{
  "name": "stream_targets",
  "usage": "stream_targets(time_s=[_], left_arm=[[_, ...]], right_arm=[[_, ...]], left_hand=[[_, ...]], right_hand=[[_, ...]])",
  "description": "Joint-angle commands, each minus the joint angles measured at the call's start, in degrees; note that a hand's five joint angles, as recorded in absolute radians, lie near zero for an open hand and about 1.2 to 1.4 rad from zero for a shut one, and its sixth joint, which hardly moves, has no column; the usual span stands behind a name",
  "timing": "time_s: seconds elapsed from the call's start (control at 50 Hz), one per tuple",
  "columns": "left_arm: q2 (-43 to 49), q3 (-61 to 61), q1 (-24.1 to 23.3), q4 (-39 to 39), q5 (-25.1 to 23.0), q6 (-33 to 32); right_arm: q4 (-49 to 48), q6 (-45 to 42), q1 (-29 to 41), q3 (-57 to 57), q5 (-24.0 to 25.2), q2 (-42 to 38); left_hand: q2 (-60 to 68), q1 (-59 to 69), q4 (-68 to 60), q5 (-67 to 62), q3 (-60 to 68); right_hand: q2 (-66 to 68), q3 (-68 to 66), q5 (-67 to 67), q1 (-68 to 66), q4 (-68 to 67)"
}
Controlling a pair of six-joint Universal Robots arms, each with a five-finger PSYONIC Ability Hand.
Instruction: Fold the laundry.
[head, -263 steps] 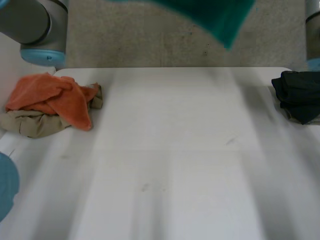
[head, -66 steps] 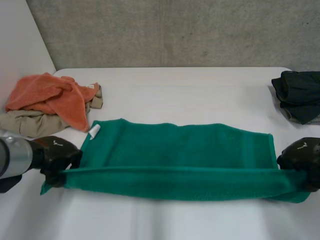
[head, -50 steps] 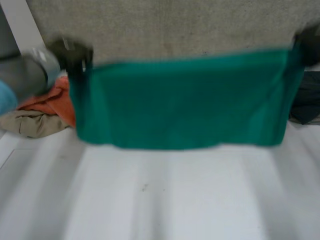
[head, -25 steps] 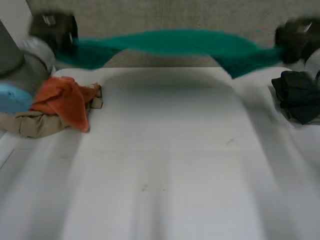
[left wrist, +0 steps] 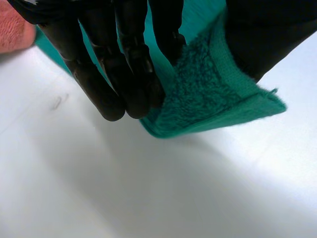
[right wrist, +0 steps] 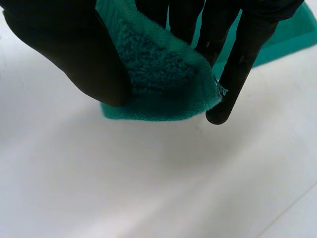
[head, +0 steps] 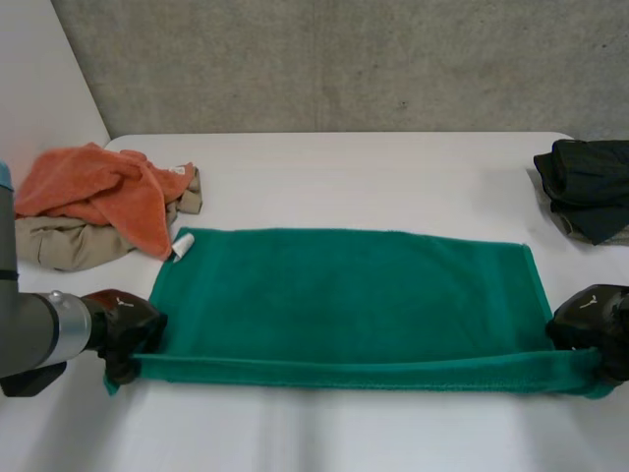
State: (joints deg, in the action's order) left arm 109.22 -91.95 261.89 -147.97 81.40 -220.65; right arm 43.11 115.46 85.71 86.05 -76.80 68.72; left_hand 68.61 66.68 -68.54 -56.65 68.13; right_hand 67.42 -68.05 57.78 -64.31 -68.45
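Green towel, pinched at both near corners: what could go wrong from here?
The right hand pinches only a corner tip of the green towel, so it might slip when lifted. The near edge between it and the left hand lies rolled over, so the fold could end uneven. The orange cloth sits close to the far corner and might catch.

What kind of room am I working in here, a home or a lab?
Probably a lab test bench, not a home: bare white table, raw concrete wall behind it, with a green towel and an orange cloth heap laid out.
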Motion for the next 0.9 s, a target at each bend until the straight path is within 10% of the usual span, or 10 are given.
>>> stream_targets(time_s=[0.02,0.2,0.52,0.58,0.6,0.68,0.9], left_arm=[[2.1,7.0,-1.4,-2.1,-2.0,0.7],[16.6,30.2,-6.7,-4.0,3.3,13.8],[35.4,58.9,-11.6,-2.4,10.8,14.3],[37.0,61.4,-11.6,-2.9,12.1,14.3],[37.7,62.7,-11.6,-3.0,12.5,14.4],[38.2,63.5,-12.4,-4.0,14.1,14.5],[29.9,52.1,-13.5,-11.5,10.7,16.0]], right_arm=[[-9.1,6.3,0.9,-5.8,0.3,-3.4],[-22.1,15.6,5.8,-14.8,-0.1,-13.2],[-32.8,15.7,9.0,-27.9,-4.5,-25.9],[-34.4,15.6,9.6,-28.9,-4.8,-27.2],[-35.6,15.6,9.8,-29.3,-5.7,-27.7],[-38.6,16.3,10.0,-28.6,-9.5,-26.9],[-37.2,26.2,9.2,-17.1,-10.4,-11.8]], left_hand=[[11.4,13.3,-11.5,-13.4,11.9],[11.4,13.3,-11.5,-13.4,11.9],[11.4,13.3,-11.5,-13.4,11.9],[11.4,13.3,-11.5,-13.4,11.9],[-2.1,-0.2,2.0,0.1,-1.6],[-58.6,-56.7,58.5,56.6,-58.1],[-58.6,-56.7,58.5,56.6,-58.1]], right_hand=[[12.6,-11.9,12.2,-15.7,-11.6],[12.6,-11.9,12.2,-15.7,-11.6],[12.6,-11.9,12.2,-15.7,-11.6],[-19.3,19.9,-19.6,16.2,20.3],[-45.5,46.2,-45.9,42.4,46.6],[-52.2,52.8,-52.5,49.1,53.2],[-57.4,58.1,-57.8,54.3,58.4]])
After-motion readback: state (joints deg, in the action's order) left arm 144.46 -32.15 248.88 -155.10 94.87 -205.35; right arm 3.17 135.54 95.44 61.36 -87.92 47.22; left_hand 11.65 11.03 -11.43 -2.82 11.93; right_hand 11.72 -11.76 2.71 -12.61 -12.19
